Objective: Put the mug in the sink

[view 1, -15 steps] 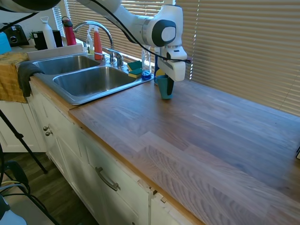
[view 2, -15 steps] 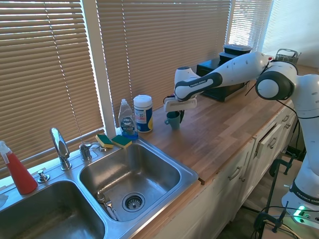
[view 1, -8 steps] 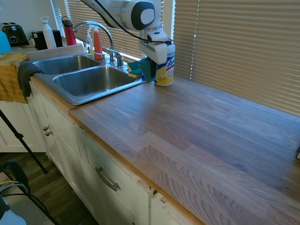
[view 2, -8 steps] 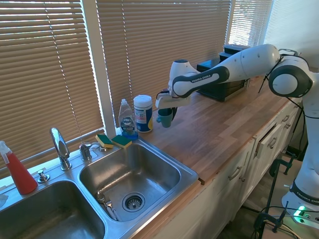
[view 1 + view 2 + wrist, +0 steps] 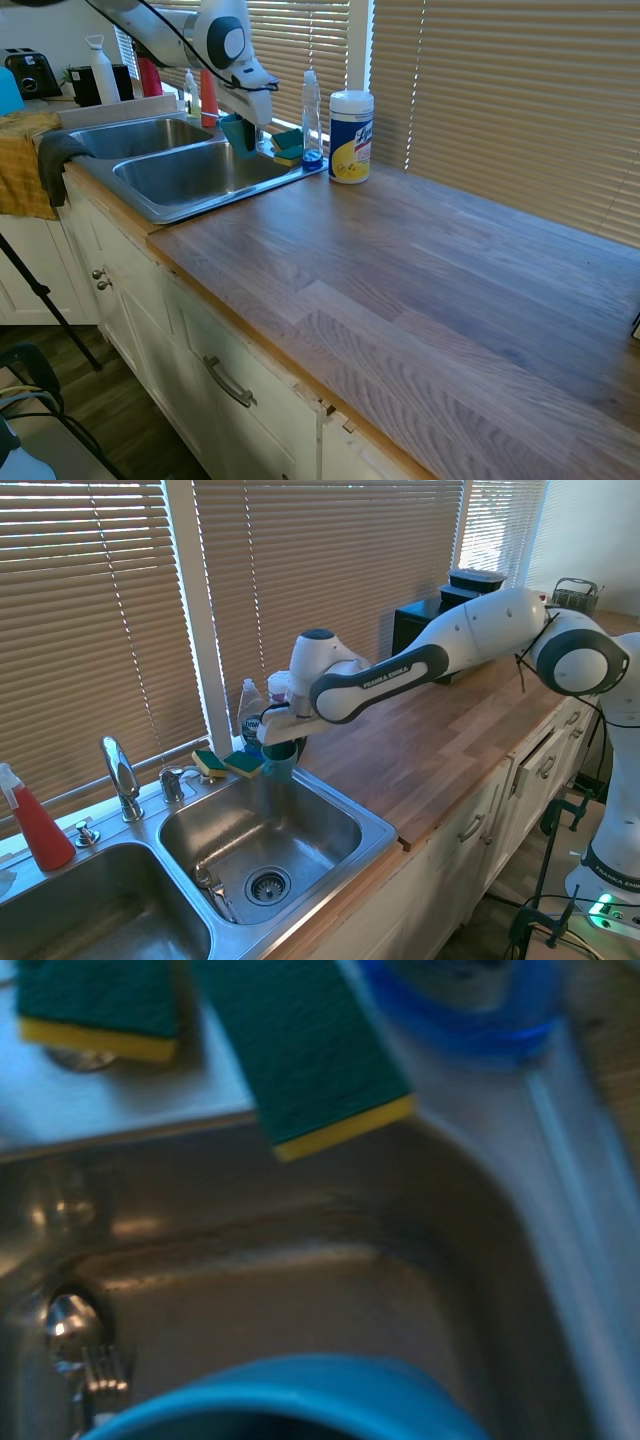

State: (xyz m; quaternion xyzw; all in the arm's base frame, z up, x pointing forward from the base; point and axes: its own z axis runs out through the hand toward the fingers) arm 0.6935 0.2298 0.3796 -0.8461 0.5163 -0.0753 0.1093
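The teal-blue mug hangs upright in the air over the back right corner of the sink's right basin, near the sponges. My gripper is shut on the mug's rim from above. From the other side, the mug sits just under the gripper, above the basin floor and touching nothing. The sink is a double-basin steel one with a raised rim. In the wrist view the mug's blue rim fills the lower edge, with the basin below it.
Two green-and-yellow sponges and a dish soap bottle stand on the rim behind the mug. A wipes canister is on the counter to the side. A faucet stands behind the divider. Cutlery lies by the drain.
The gripper has carried the mug from the counter beside the wipes canister, past the soap bottle, to above the right basin.
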